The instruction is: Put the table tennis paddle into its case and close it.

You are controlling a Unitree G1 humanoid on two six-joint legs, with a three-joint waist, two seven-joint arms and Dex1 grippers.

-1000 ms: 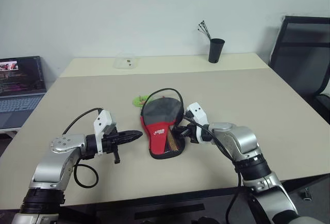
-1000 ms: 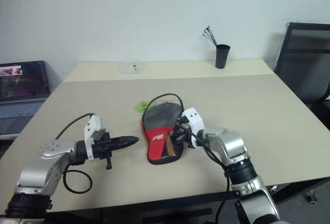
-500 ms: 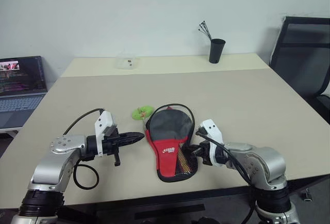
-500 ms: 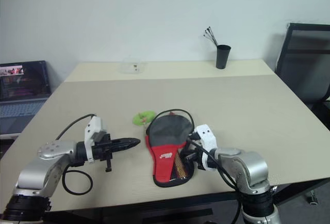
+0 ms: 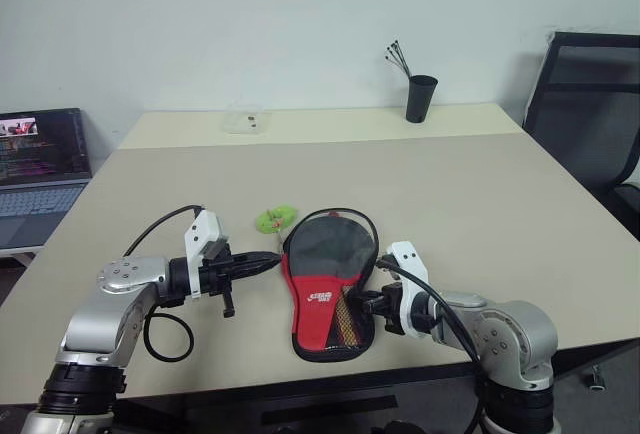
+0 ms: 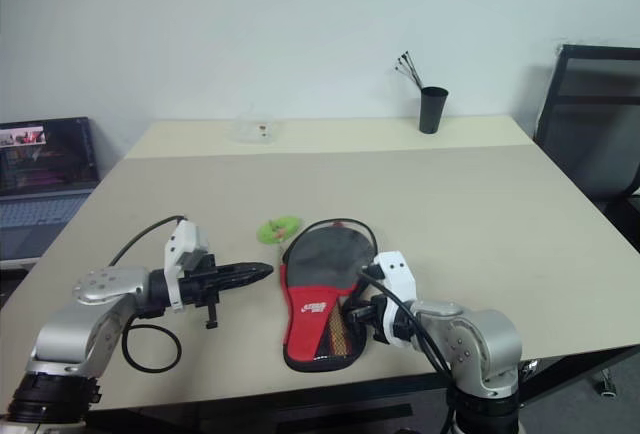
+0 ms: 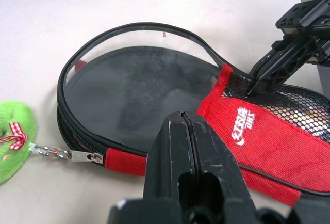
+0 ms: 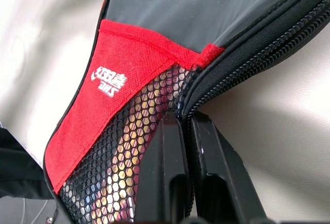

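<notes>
The case [image 5: 327, 284] lies flat on the beige table [image 5: 480, 194], red panel and mesh pocket up; through the mesh something light and reddish shows, but whether it is the paddle cannot be told; its green charm [image 5: 275, 218] lies on the table touching its round end; the left gripper [image 5: 262, 261], fingers pressed together, points at the case's left edge, just beside it; the right gripper [image 8: 179, 131], fingers together, is nipped on the case's zip edge at the mesh; beyond the case, well apart, stand a black cup [image 5: 420, 98] and a clear lid [image 5: 244, 120]; a laptop [image 5: 38, 164] sits off to the left.
</notes>
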